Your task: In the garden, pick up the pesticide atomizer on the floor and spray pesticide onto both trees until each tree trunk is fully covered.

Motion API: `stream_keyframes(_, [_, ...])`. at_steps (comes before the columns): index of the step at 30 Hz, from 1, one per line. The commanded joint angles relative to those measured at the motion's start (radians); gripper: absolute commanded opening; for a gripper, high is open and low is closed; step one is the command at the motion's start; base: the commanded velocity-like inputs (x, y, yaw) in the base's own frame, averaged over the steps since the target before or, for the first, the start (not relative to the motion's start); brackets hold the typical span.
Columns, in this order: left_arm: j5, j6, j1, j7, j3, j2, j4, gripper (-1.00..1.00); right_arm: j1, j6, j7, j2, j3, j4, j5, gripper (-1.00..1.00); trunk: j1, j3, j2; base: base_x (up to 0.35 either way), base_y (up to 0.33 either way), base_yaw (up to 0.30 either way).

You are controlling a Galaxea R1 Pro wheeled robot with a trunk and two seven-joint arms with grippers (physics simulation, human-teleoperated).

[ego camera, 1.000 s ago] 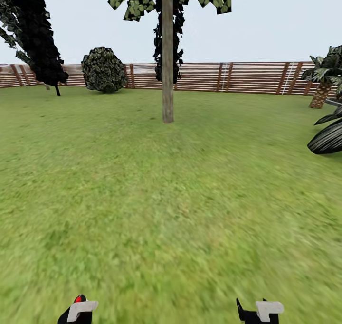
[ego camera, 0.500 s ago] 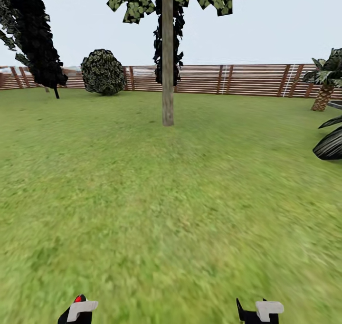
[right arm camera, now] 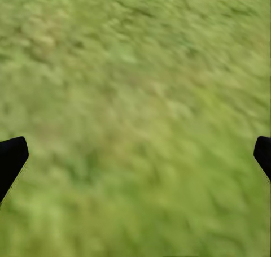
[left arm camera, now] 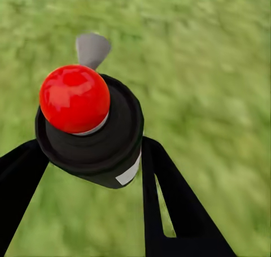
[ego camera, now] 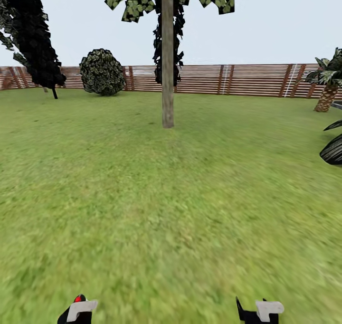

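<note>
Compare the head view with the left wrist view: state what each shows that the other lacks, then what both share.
Head view alone: the tree trunk standing upright far ahead, the brown fence, a round bush and the right gripper. Left wrist view alone: the white band on the atomizer's black body, close up. Both: the lawn, and the left gripper shut on the pesticide atomizer with its red tip.

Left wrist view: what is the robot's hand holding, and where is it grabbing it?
The left hand holds the pesticide atomizer, gripping its black body between the two fingers, below the red tip. The right hand is open over grass.
</note>
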Motion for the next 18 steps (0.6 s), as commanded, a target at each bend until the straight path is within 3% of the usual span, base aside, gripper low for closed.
stream_keyframes(1, [0.0, 0.0, 0.0, 0.0, 0.0, 0.0, 0.0, -1.0, 0.0, 0.0, 0.0, 0.0, 0.0, 0.0, 0.0, 1.0, 0.0, 0.0, 0.0, 0.339, 0.0, 0.0])
stream_keyframes(18, [0.0, 0.001, 0.0, 0.0, 0.0, 0.0, 0.0, -1.0, 0.0, 0.0, -0.001, 0.0, 0.0, 0.001, 0.0, 1.0, 0.0, 0.0, 0.0, 0.339, 0.0, 0.0])
